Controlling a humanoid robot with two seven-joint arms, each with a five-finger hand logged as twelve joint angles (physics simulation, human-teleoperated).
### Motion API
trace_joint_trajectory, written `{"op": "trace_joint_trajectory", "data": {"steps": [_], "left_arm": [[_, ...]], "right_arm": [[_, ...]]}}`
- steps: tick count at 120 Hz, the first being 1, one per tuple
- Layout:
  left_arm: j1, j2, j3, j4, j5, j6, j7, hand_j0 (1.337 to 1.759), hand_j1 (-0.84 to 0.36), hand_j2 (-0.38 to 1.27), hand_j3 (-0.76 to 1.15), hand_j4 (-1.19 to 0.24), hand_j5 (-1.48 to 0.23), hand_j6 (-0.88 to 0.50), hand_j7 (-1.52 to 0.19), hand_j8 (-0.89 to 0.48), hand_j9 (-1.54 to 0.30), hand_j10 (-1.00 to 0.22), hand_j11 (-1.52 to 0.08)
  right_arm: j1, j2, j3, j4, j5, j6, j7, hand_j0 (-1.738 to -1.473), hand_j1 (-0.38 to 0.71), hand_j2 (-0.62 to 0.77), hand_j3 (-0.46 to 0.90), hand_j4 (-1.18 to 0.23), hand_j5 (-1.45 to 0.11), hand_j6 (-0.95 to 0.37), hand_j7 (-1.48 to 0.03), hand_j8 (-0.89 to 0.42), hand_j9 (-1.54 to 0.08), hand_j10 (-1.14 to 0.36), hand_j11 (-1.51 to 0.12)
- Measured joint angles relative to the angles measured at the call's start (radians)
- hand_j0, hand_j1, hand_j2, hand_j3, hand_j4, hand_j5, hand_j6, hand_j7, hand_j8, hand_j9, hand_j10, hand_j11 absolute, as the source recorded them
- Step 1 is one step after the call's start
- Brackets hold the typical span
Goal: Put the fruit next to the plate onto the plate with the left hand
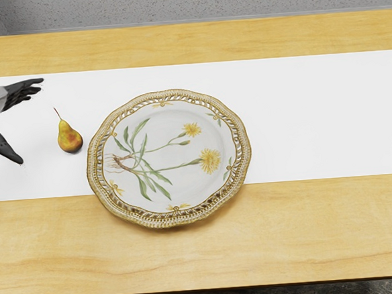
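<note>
Glossy porcelain plate (230, 128), wooden table (202, 241)

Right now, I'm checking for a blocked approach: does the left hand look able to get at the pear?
Probably yes. The left hand hangs open just left of the pear, only bare white runner between them. The plate lies on the pear's other side, out of the way.

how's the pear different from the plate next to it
The pear is far smaller than the plate. The pear is yellow-green with a reddish blush, stem up; the plate is white with painted yellow flowers and a pierced gold rim. The pear sits wholly on the white runner; the plate overhangs onto the wooden table. Both rest on the runner, not touching.
</note>
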Motion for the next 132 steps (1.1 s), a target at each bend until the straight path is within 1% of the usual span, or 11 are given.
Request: {"op": "trace_joint_trajectory", "data": {"steps": [18, 32, 41, 54, 66, 105, 115, 132], "left_arm": [[-0.005, -0.094, 0.001, 0.116, -0.020, 0.000, -0.001, 1.658, 0.35, 0.00, 0.00, -0.01, 0.00, -0.01, 0.00, -0.01, 0.00, 0.00, 0.00], [0.005, -0.118, 0.003, 0.160, -0.024, -0.004, -0.001, 1.658, 0.35, 0.00, 0.00, -0.01, 0.00, -0.01, 0.00, -0.01, 0.00, 0.00, 0.00], [0.009, -0.136, 0.005, 0.171, -0.026, -0.006, -0.001, 1.658, 0.35, 0.00, 0.00, -0.01, 0.00, -0.01, 0.00, -0.01, 0.00, 0.00, 0.00], [0.005, -0.203, 0.022, 0.196, -0.026, -0.006, -0.001, 1.658, 0.35, 0.00, 0.00, -0.01, 0.00, -0.01, 0.00, -0.01, 0.00, 0.00, 0.00], [0.003, -0.212, 0.037, 0.209, -0.025, -0.007, -0.001, 1.658, 0.35, 0.00, 0.00, -0.01, 0.00, -0.01, 0.00, -0.01, 0.00, 0.00, 0.00], [-0.006, -0.241, 0.076, 0.218, -0.028, -0.021, -0.002, 1.658, 0.35, 0.00, 0.00, 0.00, 0.00, -0.01, 0.00, 0.00, 0.00, 0.00, 0.00], [-0.006, -0.258, 0.081, 0.218, -0.035, -0.026, -0.001, 1.658, 0.35, 0.01, 0.00, -0.02, 0.00, -0.02, 0.00, -0.02, 0.00, -0.02, 0.00], [-0.010, -0.259, 0.093, 0.222, -0.034, -0.027, -0.001, 1.658, 0.35, 0.01, 0.00, -0.03, 0.00, -0.03, 0.00, -0.02, 0.00, -0.02, 0.00]], "right_arm": [[-0.004, 0.000, 0.000, 0.000, 0.000, 0.000, 0.000, -1.658, -0.31, -0.01, 0.00, -0.03, -0.04, -0.03, -0.04, -0.03, -0.04, -0.03, -0.04], [-0.006, 0.000, -0.001, 0.000, 0.000, 0.000, 0.000, -1.658, -0.31, -0.01, 0.00, -0.03, -0.04, -0.03, -0.04, -0.03, -0.04, -0.03, -0.04], [-0.007, 0.000, -0.001, 0.000, 0.000, 0.000, 0.000, -1.658, -0.31, -0.01, 0.00, -0.03, -0.04, -0.03, -0.04, -0.03, -0.04, -0.03, -0.04], [-0.011, 0.000, -0.001, 0.000, 0.000, 0.000, 0.000, -1.658, -0.31, -0.01, 0.00, -0.03, -0.04, -0.03, -0.04, -0.03, -0.04, -0.03, -0.04], [-0.013, 0.000, -0.001, 0.000, 0.000, 0.000, 0.000, -1.658, -0.31, -0.01, 0.00, -0.03, -0.04, -0.03, -0.04, -0.03, -0.04, -0.03, -0.04], [-0.015, 0.000, -0.001, 0.000, 0.000, 0.000, 0.000, -1.658, -0.31, -0.01, 0.00, -0.03, -0.04, -0.03, -0.04, -0.03, -0.04, -0.03, -0.04], [-0.018, 0.000, -0.001, 0.000, 0.000, 0.000, 0.000, -1.658, -0.31, -0.01, 0.00, -0.03, -0.04, -0.03, -0.04, -0.03, -0.04, -0.03, -0.04], [-0.020, 0.000, -0.001, 0.000, 0.000, 0.000, 0.000, -1.658, -0.31, -0.01, 0.00, -0.03, -0.04, -0.03, -0.04, -0.03, -0.04, -0.03, -0.04]]}}
